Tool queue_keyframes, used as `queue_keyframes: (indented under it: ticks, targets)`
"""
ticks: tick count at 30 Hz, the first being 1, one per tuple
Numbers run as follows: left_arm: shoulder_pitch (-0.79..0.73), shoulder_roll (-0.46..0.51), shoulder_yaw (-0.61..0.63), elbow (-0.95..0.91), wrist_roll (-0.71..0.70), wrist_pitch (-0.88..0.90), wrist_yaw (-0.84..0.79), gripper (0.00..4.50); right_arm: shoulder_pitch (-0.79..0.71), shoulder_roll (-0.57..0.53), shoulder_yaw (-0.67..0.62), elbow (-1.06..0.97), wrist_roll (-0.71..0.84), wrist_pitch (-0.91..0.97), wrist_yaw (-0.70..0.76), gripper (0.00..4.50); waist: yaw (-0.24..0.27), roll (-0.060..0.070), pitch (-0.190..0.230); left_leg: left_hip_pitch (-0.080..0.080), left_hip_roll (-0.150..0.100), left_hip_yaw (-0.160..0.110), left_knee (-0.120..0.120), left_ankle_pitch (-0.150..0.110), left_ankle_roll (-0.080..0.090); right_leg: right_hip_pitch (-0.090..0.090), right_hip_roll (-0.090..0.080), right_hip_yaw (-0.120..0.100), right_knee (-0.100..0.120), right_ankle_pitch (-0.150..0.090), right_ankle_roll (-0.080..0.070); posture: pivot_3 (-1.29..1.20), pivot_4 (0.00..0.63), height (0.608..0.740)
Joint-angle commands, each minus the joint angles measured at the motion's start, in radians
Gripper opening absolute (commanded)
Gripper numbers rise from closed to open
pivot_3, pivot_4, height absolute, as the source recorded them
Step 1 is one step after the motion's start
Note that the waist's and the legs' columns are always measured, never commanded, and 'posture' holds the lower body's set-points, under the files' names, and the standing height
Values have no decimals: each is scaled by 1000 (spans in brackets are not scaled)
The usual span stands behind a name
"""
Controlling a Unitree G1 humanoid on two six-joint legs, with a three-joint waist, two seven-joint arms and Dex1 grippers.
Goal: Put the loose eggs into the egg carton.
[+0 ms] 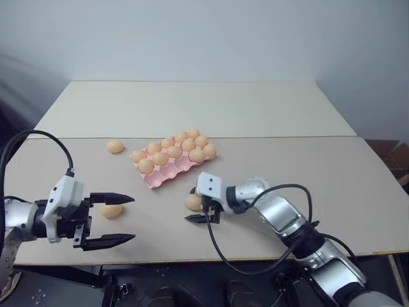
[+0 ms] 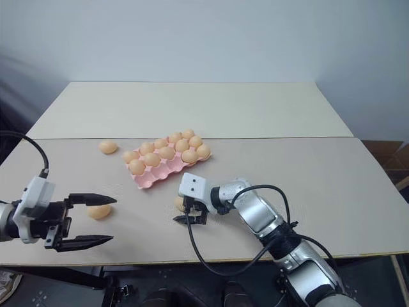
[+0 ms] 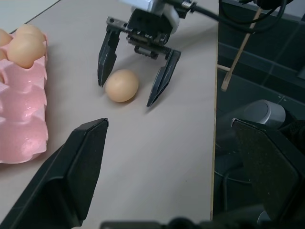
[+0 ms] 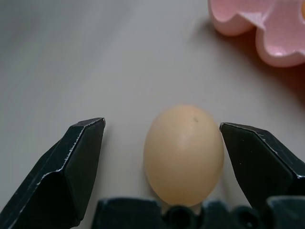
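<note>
your right gripper (image 1: 203, 208) is wide apart, straddling a loose egg (image 1: 193, 202) on the table (image 1: 319, 173) just short of the egg carton (image 1: 167, 171); left gripper (image 1: 115, 219) apart too, near another.

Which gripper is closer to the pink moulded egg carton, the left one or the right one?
Right. The right gripper straddles a loose egg just beside the pink moulded egg carton; the left gripper hovers farther away, near the table's front edge.

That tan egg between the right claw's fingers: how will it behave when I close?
The smooth oval tan egg lies loose on the flat beige table, so a nudge probably rolls it. Its shell is likely fragile and slippery; the right claw, open around it, should close gently.
</note>
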Motion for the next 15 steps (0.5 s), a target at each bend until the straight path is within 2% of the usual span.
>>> queue_keyframes:
  ticks: [1, 7, 9, 15]
  targets:
    - [-10, 10, 8, -22, -4, -16, -6, 4500, -28, 17, -20, 8, -10, -2, -9, 3955, 0, 0, 0, 0, 0, 0, 0, 0, 0, 0, 0, 0, 0, 0, 0, 0, 150, 740]
    - [-9, -6, 24, -20, -12, -14, 15, 4500, -31, 31, -68, -12, 16, 2, -5, 1940, 1, 0, 0, 0, 0, 0, 0, 0, 0, 0, 0, 0, 0, 0, 0, 0, 150, 740]
    - [-33, -32, 51, -12, -54, 14, 61, 4500, -41, 48, -111, -21, 43, -2, -11, 1752, 1, 0, 0, 0, 0, 0, 0, 0, 0, 0, 0, 0, 0, 0, 0, 0, 150, 740]
    - [-108, -106, 114, -15, -134, 76, 230, 4500, -141, 150, -196, 103, 30, -86, -125, 1725, -8, 0, 0, 1, 0, -1, 0, 0, 0, 0, 0, 0, 2, 0, 0, 0, 150, 740]
